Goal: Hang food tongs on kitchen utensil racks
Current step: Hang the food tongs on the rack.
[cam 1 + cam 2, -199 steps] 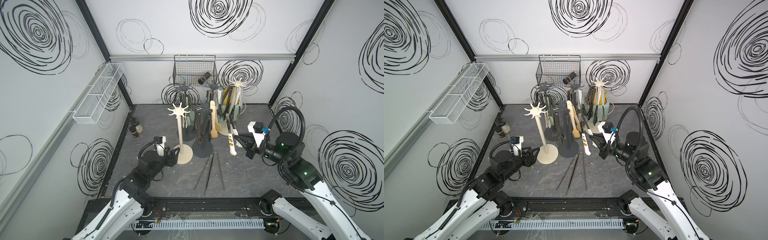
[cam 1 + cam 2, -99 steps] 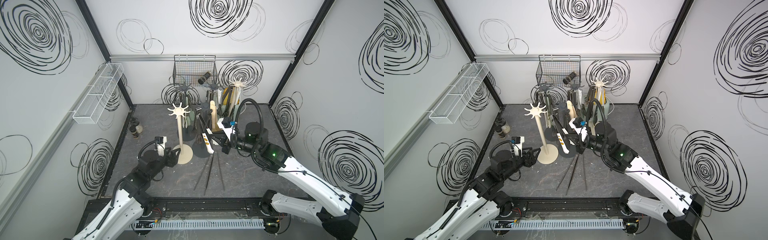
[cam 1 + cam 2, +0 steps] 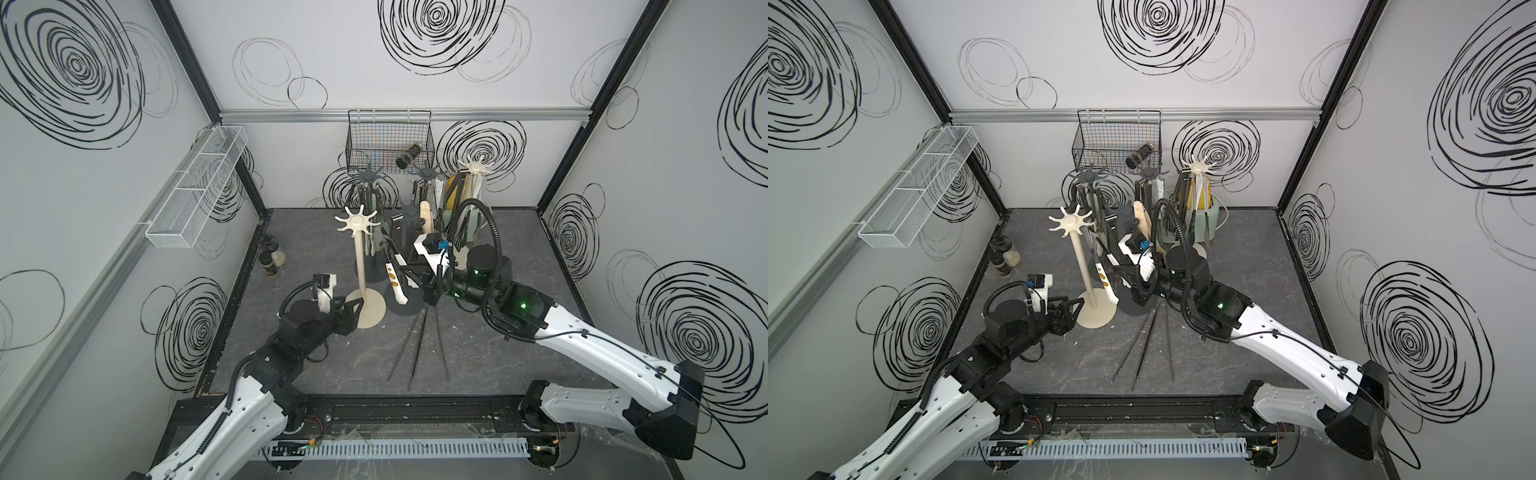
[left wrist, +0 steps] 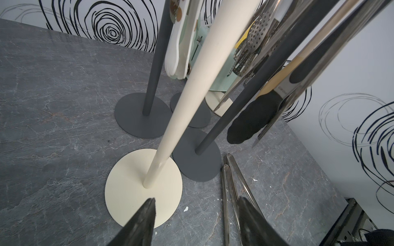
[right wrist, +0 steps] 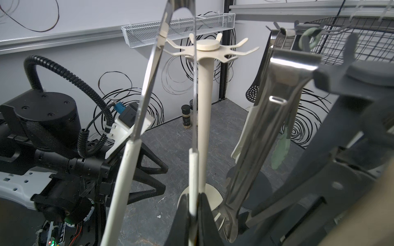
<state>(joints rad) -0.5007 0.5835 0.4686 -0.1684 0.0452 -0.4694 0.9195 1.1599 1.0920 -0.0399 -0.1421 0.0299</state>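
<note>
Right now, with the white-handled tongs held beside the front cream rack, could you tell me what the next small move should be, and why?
Probably ease the right gripper, shut on the white-handled tongs, toward the front cream rack's crown: its hooks look empty, and the tongs are beside it, not yet hooked.

The dark grey, marble-veined table carries a cluster of racks on round flat bases. The front cream rack stands with its base just beside that of a dark grey rack. Behind them, the left wrist view shows two more dark grey bases and the edge of another cream one. Slim steel tongs lie flat and fanned out in front of the nearest dark base, small jars stand by the table's left edge, and a pale green container sits at the back.
</note>
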